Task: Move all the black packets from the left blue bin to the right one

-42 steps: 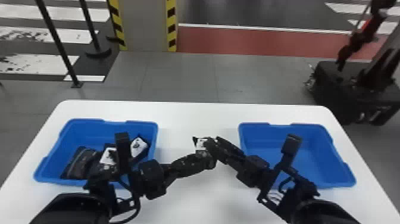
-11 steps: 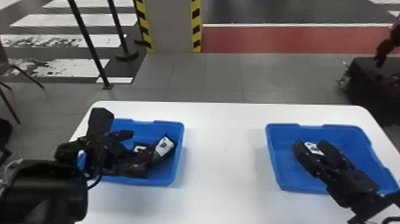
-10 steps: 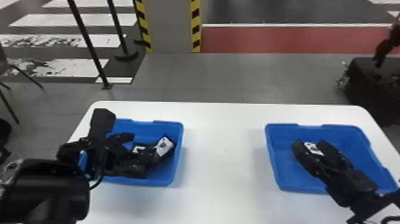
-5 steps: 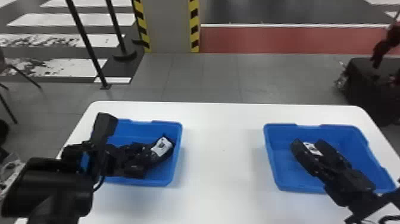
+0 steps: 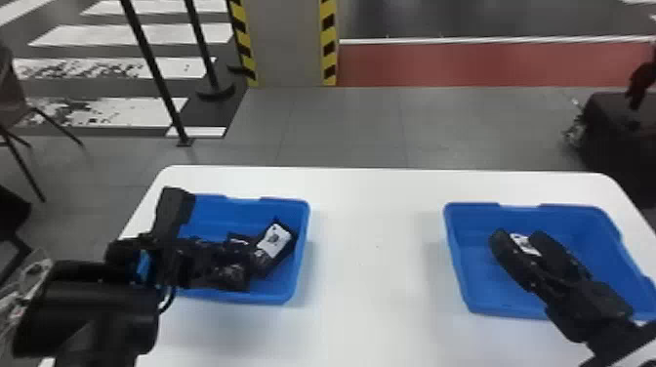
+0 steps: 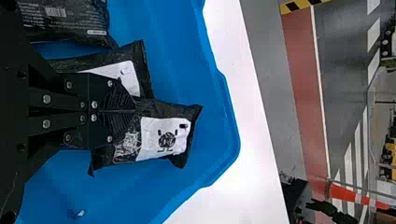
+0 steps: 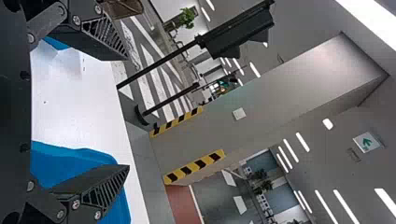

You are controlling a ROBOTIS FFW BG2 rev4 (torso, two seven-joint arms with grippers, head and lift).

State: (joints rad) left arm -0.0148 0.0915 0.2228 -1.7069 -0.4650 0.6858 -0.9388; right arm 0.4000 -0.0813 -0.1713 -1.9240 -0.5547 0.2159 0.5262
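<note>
Black almost all over, with two jointed arms. On the left arm [image 5: 80,273], has a bulky, smooth, rounded housing [image 5: 92,312] with a soft sheen, a tall, flat-faced rectangular block [image 5: 172,214] and a thin black cable [image 5: 168,300] curving in a loop. On the right arm [image 5: 590,312], has a boxy dark segment close to the hand [image 5: 517,239]. At the left hand [image 5: 250,256], shows flat plates and narrow black bars, studded with round silver screws [image 6: 94,105], with small dark holes [image 6: 21,73] in the base. At the right hand, has wedge-shaped fingers [image 7: 102,37], open-sided with slanting slats like a grille, fixed with similar screws.
</note>
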